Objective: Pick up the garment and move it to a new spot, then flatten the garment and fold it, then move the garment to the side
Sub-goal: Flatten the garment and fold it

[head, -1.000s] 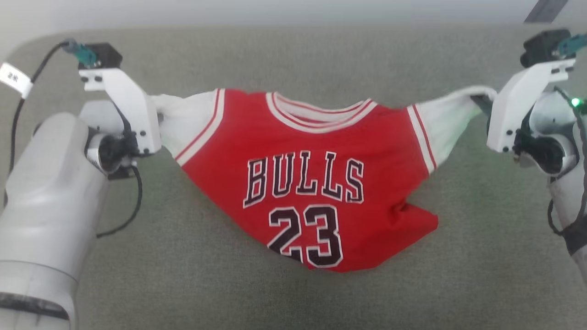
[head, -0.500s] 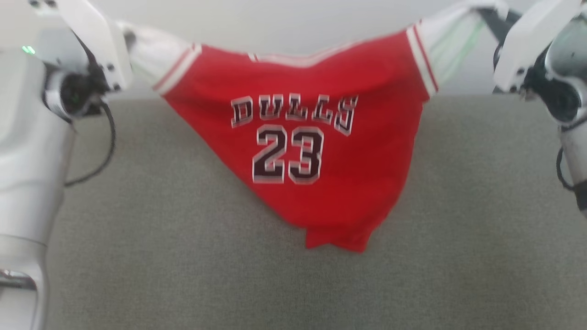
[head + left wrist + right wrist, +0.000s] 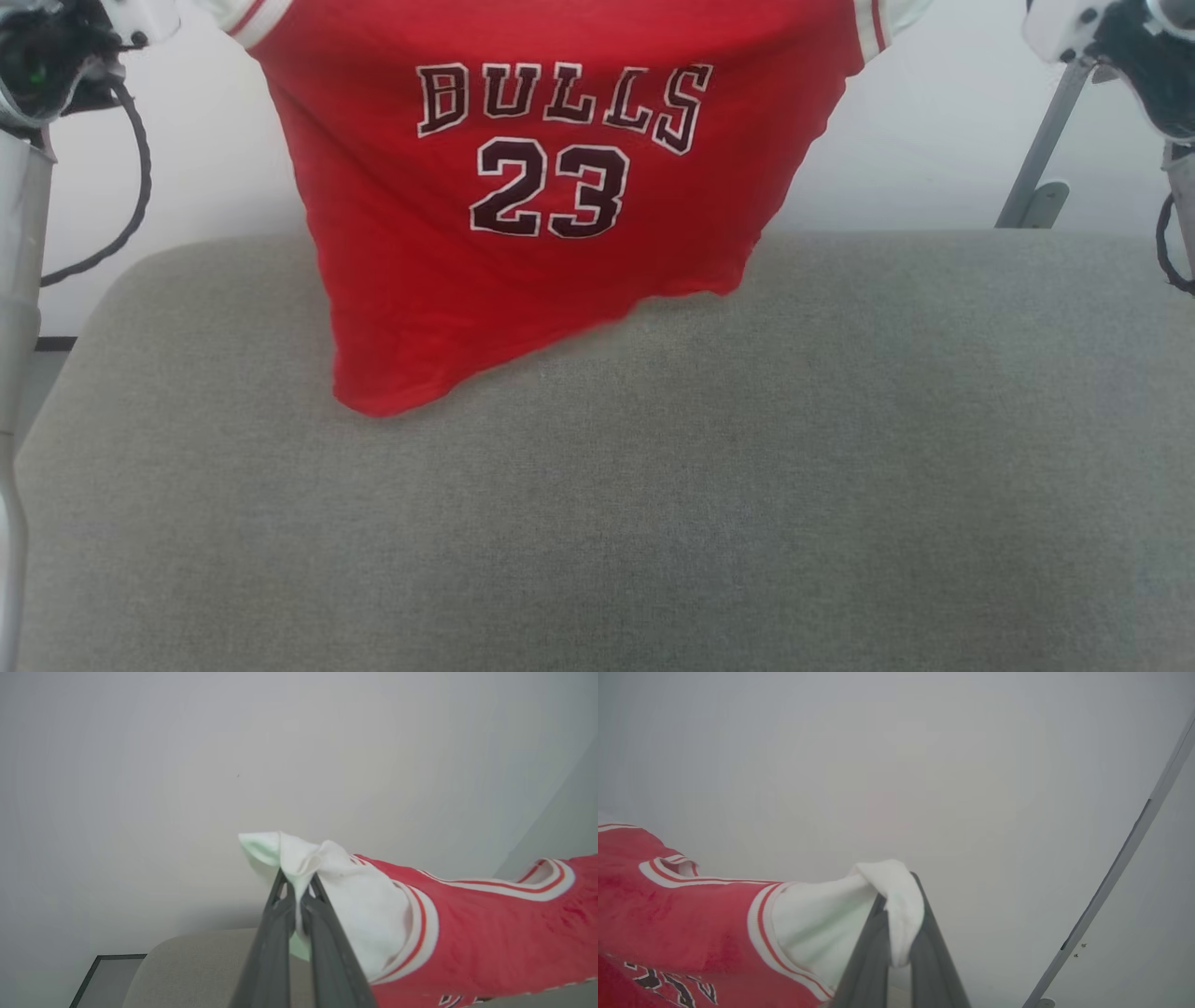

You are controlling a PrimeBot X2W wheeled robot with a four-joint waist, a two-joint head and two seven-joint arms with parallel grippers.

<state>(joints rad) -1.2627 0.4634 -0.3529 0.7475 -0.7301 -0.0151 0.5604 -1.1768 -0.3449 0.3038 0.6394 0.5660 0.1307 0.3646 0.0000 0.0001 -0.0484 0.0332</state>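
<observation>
The garment [image 3: 523, 243], a red jersey printed "BULLS 23", hangs in the air across the top of the head view, its hem dangling just above the grey cushion [image 3: 653, 485]. My left gripper [image 3: 297, 884] is shut on the tip of one white sleeve [image 3: 355, 896]. My right gripper [image 3: 896, 896] is shut on the other white sleeve [image 3: 822, 924]. The shirt [image 3: 668, 914] stretches between the two, its striped collar [image 3: 537, 882] sagging. In the head view only the wrist housings appear at the top corners; the sleeves run off the top edge.
The grey cushion has a rounded left corner [image 3: 103, 308] and ends at a white wall [image 3: 934, 140] behind. A grey metal leg [image 3: 1041, 159] slants down at the upper right. A black cable [image 3: 131, 196] loops from the left wrist.
Both arms have raised the garment off the cushion, and it now hangs free and unfurled. The head camera has tilted up, bringing the wall into view.
</observation>
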